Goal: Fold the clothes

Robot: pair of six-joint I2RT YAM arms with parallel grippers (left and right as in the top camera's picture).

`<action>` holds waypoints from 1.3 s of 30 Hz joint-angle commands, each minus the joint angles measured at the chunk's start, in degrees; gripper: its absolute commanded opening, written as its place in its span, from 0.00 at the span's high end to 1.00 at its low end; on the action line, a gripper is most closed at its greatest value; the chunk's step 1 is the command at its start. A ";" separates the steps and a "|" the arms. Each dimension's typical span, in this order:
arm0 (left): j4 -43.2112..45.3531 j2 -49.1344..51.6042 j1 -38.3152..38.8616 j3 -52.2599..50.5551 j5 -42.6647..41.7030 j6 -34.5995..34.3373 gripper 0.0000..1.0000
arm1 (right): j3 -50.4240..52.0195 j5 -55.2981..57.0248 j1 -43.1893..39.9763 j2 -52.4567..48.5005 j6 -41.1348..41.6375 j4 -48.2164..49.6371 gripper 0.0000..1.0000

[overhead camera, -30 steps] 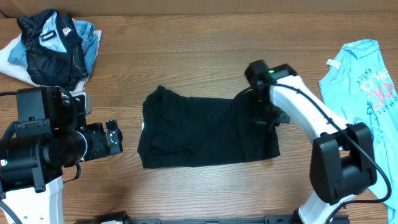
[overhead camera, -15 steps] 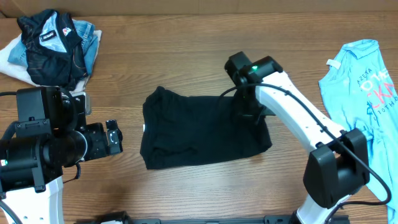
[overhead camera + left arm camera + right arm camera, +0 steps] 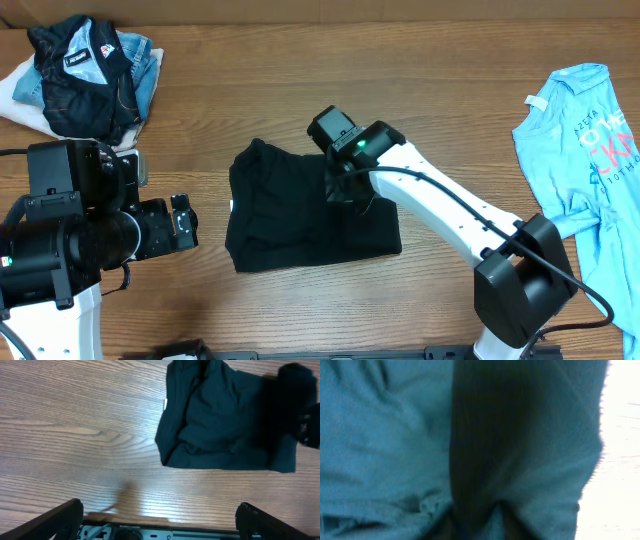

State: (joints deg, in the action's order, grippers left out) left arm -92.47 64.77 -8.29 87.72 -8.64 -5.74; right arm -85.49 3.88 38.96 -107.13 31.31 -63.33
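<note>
At the far left corner of the wooden table (image 3: 300, 310) a dark jacket (image 3: 85, 75) with a white-and-red patch lies heaped on pale blue and white cloth (image 3: 145, 65). At the right edge a light blue T-shirt (image 3: 585, 120) with pink lettering is spread flat, well apart from the middle. The right arm reaches in from the near right, and its wrist covers the far right part of the black T-shirt (image 3: 290, 215) in the overhead view. That shirt lies in the middle of the table as a rough rectangle, doubled over and rumpled, with creases bunched toward its left side and a small white label (image 3: 165, 404) showing at its left edge. The right gripper (image 3: 345, 188) is down on the shirt; dark cloth fills its wrist view, so I cannot tell whether its jaws, slightly parted and opening, hold any fabric. The left gripper (image 3: 188, 222) hangs left of the shirt, jaws spread wide, holding nothing.
</note>
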 commanded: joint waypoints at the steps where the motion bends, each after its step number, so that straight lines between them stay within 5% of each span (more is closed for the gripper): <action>1: -0.28 0.09 -0.26 -0.35 -1.49 1.09 0.00 | 0.48 -4.76 0.46 -0.68 0.26 1.29 0.61; 12: -0.28 0.09 -0.26 -0.35 -1.51 1.09 0.00 | -9.62 -6.75 -4.83 -0.55 -0.20 -6.62 0.58; 14: -0.28 0.09 -0.26 -0.35 -1.49 1.09 0.00 | -10.12 -14.49 -7.96 -0.57 -8.35 -4.74 0.52; 18: -0.28 0.09 -0.26 -0.35 -1.49 1.09 0.00 | -8.07 -34.62 -13.35 -2.27 -21.16 -1.16 0.64; 25: -0.28 0.09 -0.26 -0.35 -1.51 1.09 0.00 | -7.32 -49.66 -16.76 -11.82 -26.99 3.82 0.85; 34: -0.50 0.09 -0.26 -0.35 -1.51 1.09 0.00 | -7.34 -54.36 -18.10 -24.22 -26.80 8.74 0.84; 39: -0.48 0.09 -0.26 -0.35 -1.51 1.09 0.00 | -7.89 -54.66 -19.78 -25.07 -26.86 8.41 0.93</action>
State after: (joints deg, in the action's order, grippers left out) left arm -93.03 64.77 -8.29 87.68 -9.28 -5.74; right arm -92.97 -49.30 20.75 -132.62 5.28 -54.37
